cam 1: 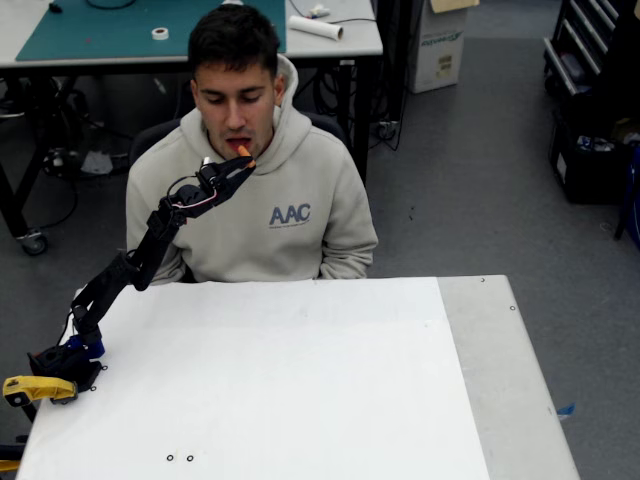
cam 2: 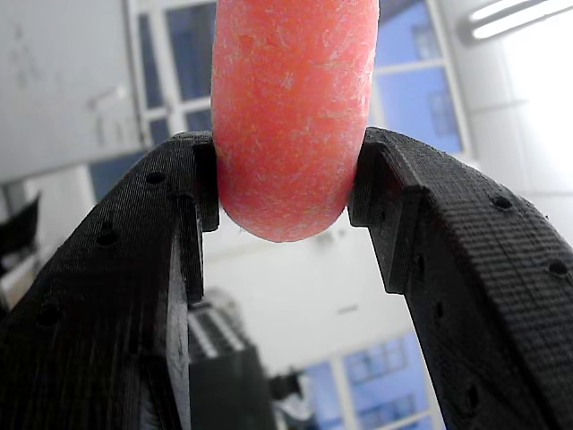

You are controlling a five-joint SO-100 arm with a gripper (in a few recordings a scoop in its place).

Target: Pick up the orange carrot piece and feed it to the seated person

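**Carrot clamped at the mouth**

Closest to the wrist lens: two black fingers [cam 2: 116, 296], textured, dotted with small holes, pressing in from left and right on the carrot [cam 2: 288, 107]. Rounded orange end hanging just below the pads, the rest running up out of the top edge. Behind, out of focus: windows with blue panes, a pale wall, a bright light strip at upper right.

In the fixed view, nearest the bottom edge: a white table [cam 1: 300, 400], with a grey strip along its right side and two small rings near the front. At the table's left corner, the arm's base [cam 1: 62, 362], black with blue parts, beside a yellow part [cam 1: 35, 388] at the edge. From there, the black arm [cam 1: 140, 260] stretched up and to the right, well above the tabletop. At its tip, the gripper [cam 1: 240, 160], closed on the carrot [cam 1: 243, 150], raised to the face of the person [cam 1: 290, 215]. Orange tip at the lips, mouth open; actual contact hard to judge at this size.

Seated behind the table, facing it, in a beige hooded sweatshirt printed "AAC". Farther back: a desk with a green mat [cam 1: 130, 30], a roll of tape [cam 1: 160, 33], a white tube [cam 1: 316, 27]. Grey floor to the right, dark shelving at the far right edge.
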